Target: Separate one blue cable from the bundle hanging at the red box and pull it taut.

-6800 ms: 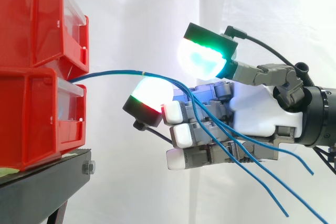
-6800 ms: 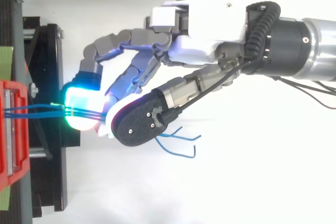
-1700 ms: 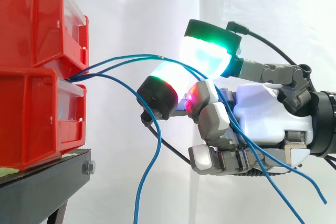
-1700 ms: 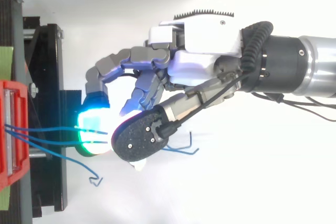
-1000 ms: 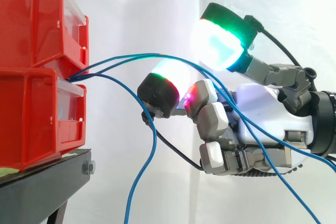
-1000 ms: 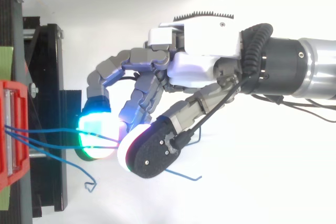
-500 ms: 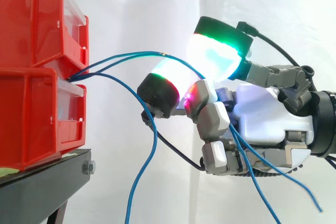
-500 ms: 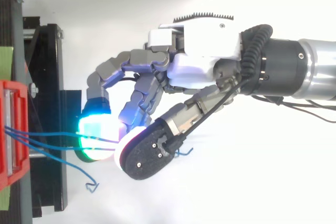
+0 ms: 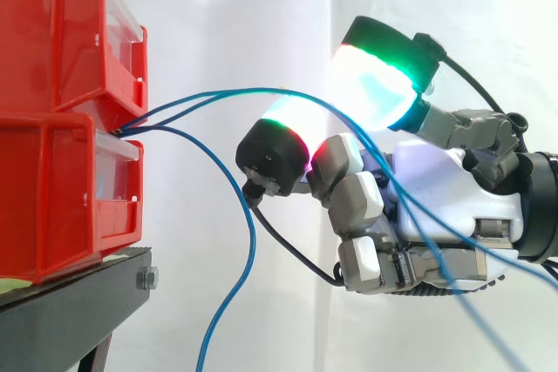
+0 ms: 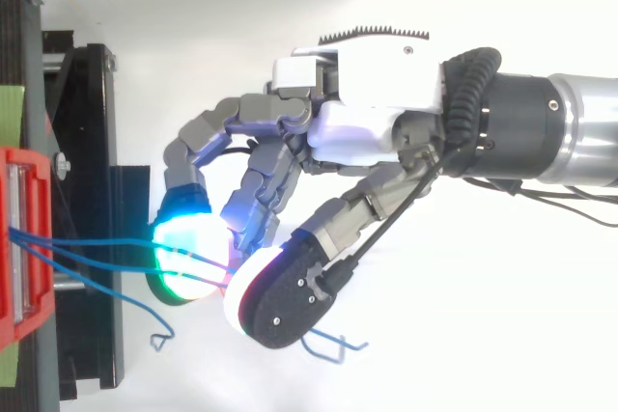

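Two blue cables [image 9: 222, 91] arc from the red bins [image 9: 52, 128] at left across my hand [image 9: 436, 189], then slant down right. Whether it grips them I cannot tell. A third cable [image 9: 252, 241] hangs free just left of it, with open room beneath.

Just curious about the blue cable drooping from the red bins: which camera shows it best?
The side view: the cable shows its whole curve from the bins downward out of frame. The top view looks down along it, leaving a short kinked stub.
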Controlling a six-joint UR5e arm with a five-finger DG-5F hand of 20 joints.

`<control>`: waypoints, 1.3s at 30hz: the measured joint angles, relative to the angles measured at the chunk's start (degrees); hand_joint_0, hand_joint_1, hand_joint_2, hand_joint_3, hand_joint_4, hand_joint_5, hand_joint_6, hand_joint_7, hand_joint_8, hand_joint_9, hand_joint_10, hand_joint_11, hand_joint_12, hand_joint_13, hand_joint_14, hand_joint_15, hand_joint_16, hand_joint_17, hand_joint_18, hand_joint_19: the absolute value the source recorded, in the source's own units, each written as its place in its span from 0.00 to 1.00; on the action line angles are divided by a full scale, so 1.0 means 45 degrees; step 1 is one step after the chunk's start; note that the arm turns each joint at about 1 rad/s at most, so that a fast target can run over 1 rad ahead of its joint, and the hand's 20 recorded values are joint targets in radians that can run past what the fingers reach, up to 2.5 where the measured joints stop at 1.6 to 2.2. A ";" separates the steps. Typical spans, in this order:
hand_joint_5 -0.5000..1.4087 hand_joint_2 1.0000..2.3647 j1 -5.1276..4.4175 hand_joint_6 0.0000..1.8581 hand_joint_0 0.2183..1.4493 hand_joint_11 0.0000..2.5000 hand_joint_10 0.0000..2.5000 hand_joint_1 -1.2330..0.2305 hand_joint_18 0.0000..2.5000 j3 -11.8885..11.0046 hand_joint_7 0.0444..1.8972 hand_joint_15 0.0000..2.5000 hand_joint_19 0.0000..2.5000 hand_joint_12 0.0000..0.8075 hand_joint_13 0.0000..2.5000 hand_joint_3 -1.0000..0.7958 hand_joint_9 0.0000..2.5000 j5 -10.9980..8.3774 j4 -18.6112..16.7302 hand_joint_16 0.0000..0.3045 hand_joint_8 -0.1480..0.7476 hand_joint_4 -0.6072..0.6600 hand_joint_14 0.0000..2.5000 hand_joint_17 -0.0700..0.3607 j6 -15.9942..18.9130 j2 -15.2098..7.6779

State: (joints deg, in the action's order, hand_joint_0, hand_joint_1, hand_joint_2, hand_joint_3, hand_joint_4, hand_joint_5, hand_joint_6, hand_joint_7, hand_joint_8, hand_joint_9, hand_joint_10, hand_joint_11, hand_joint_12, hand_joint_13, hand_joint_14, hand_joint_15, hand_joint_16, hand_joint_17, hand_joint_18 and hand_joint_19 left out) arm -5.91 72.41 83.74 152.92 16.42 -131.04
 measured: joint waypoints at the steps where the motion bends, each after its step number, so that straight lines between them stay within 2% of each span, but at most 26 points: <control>1: 0.17 0.00 -0.0004 0.45 0.30 0.31 0.01 0.25 0.44 0.0001 0.55 0.22 0.20 0.49 0.47 0.28 0.45 0.0001 0.0001 0.14 0.57 0.64 0.01 0.38 0.0001 0.0000; 3: 0.18 0.00 -0.0006 0.45 0.30 0.31 0.01 0.25 0.45 0.0000 0.56 0.22 0.20 0.49 0.47 0.28 0.45 0.0002 0.0002 0.14 0.57 0.64 0.01 0.38 0.0003 0.0000; 6: 0.18 0.00 -0.0007 0.44 0.37 0.32 0.01 0.21 0.44 0.0001 0.57 0.21 0.20 0.49 0.47 0.28 0.46 0.0003 0.0003 0.14 0.56 0.62 0.01 0.38 0.0003 0.0002; 8: 0.17 0.00 -0.0005 0.45 0.42 0.31 0.01 0.19 0.44 0.0001 0.64 0.21 0.20 0.49 0.47 0.28 0.45 0.0003 0.0003 0.14 0.57 0.55 0.01 0.38 0.0003 0.0001; 10: 0.17 0.01 -0.0010 0.46 0.44 0.31 0.01 0.17 0.44 0.0000 0.68 0.21 0.20 0.49 0.47 0.35 0.45 0.0004 0.0003 0.14 0.56 0.54 0.01 0.38 -0.0004 0.0000; 13: 0.16 0.02 -0.0013 0.47 0.47 0.31 0.01 0.18 0.43 0.0000 0.66 0.21 0.21 0.49 0.46 0.41 0.44 0.0004 0.0003 0.14 0.55 0.55 0.01 0.38 -0.0012 0.0000; 15: 0.16 0.01 -0.0017 0.47 0.48 0.31 0.01 0.19 0.43 0.0000 0.62 0.22 0.21 0.48 0.46 0.39 0.44 0.0003 0.0003 0.14 0.56 0.56 0.01 0.38 -0.0014 0.0000; 16: 0.16 0.00 -0.0024 0.47 0.49 0.31 0.01 0.17 0.43 0.0000 0.60 0.21 0.21 0.48 0.46 0.30 0.44 0.0004 0.0003 0.14 0.55 0.59 0.01 0.38 -0.0015 0.0000; 20: 0.17 0.00 -0.0030 0.47 0.47 0.32 0.01 0.17 0.44 0.0000 0.62 0.21 0.19 0.48 0.47 0.28 0.45 0.0000 0.0048 0.14 0.56 0.59 0.01 0.38 -0.0014 0.0001; 26: 0.18 0.00 -0.0033 0.46 0.32 0.31 0.01 0.22 0.45 0.0001 0.62 0.22 0.21 0.49 0.48 0.28 0.46 0.0003 0.0157 0.14 0.57 0.60 0.01 0.38 0.0001 0.0002; 29: 0.19 0.00 -0.0031 0.45 0.34 0.31 0.01 0.26 0.46 0.0002 0.64 0.22 0.21 0.48 0.48 0.28 0.47 0.0003 0.0173 0.14 0.57 0.60 0.01 0.38 0.0001 0.0007; 31: 0.19 0.00 -0.0033 0.45 0.37 0.32 0.01 0.24 0.46 0.0003 0.68 0.22 0.21 0.49 0.48 0.28 0.47 0.0003 0.0175 0.14 0.57 0.55 0.01 0.39 -0.0006 0.0004; 34: 0.18 0.01 -0.0033 0.46 0.38 0.31 0.01 0.22 0.46 0.0002 0.70 0.22 0.21 0.50 0.48 0.36 0.46 0.0004 0.0178 0.14 0.57 0.52 0.01 0.39 -0.0003 0.0003; 37: 0.18 0.01 -0.0034 0.46 0.37 0.31 0.01 0.22 0.45 0.0002 0.68 0.22 0.21 0.50 0.48 0.38 0.46 0.0004 0.0178 0.15 0.57 0.53 0.01 0.39 0.0001 0.0004; 39: 0.18 0.01 -0.0033 0.45 0.35 0.30 0.01 0.26 0.45 0.0001 0.64 0.22 0.21 0.50 0.48 0.35 0.45 0.0003 0.0178 0.15 0.56 0.58 0.01 0.40 0.0002 0.0003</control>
State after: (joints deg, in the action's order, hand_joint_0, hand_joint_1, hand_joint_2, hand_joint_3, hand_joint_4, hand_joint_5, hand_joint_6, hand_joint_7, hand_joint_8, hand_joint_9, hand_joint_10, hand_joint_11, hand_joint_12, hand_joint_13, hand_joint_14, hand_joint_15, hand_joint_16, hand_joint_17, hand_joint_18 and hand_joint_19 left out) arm -6.06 72.41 83.76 153.72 16.43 -131.03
